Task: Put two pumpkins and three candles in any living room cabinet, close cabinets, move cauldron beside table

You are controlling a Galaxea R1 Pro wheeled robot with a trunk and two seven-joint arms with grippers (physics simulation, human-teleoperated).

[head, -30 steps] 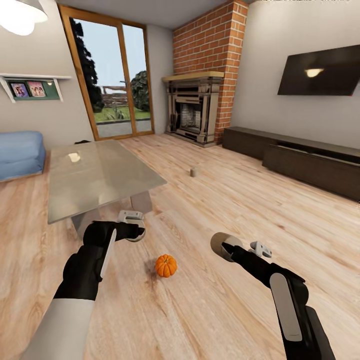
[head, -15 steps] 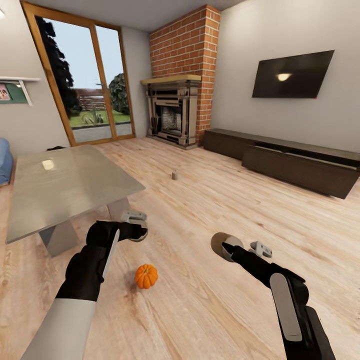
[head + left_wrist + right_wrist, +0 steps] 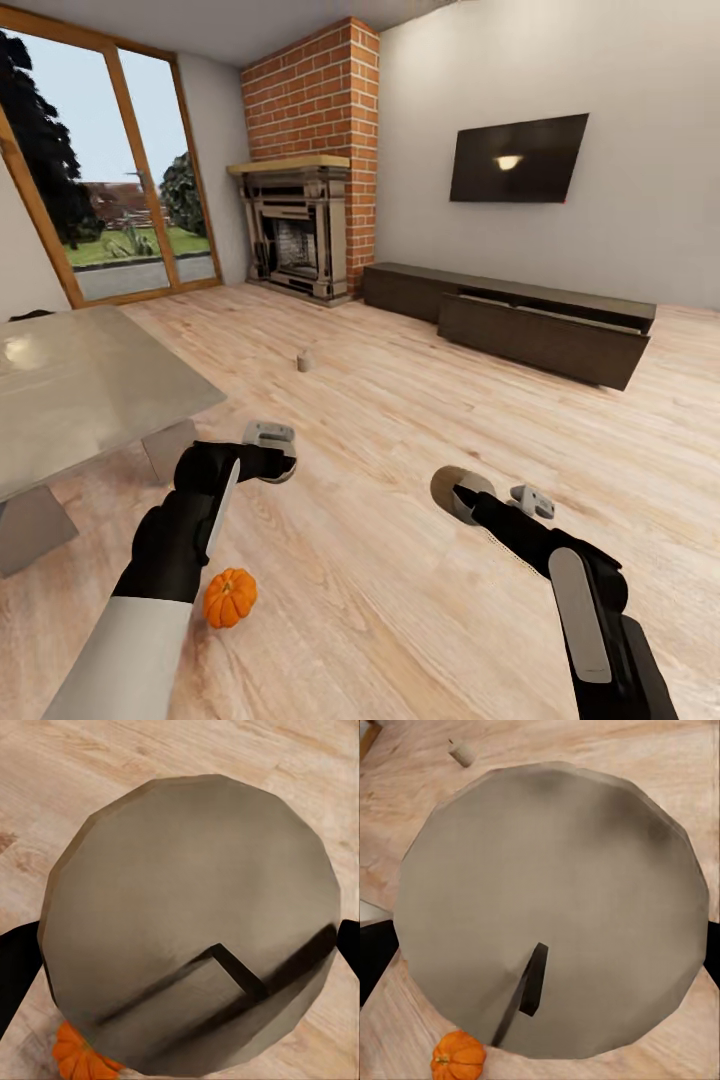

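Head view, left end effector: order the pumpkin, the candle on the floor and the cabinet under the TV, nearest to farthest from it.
1. Pumpkin: on the floor just beside the left arm, nearer the robot than the left end effector.
2. Candle: mid-floor, ahead of it toward the fireplace.
3. Cabinet: against the far wall, ahead and right.

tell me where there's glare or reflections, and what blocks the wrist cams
Head view: a lamp's glare reflects on the TV and on the glass table. Left wrist view: a large beige-grey disc blocks most of the picture, dark shadows across it. Right wrist view: a similar disc, pumpkin at its edge.
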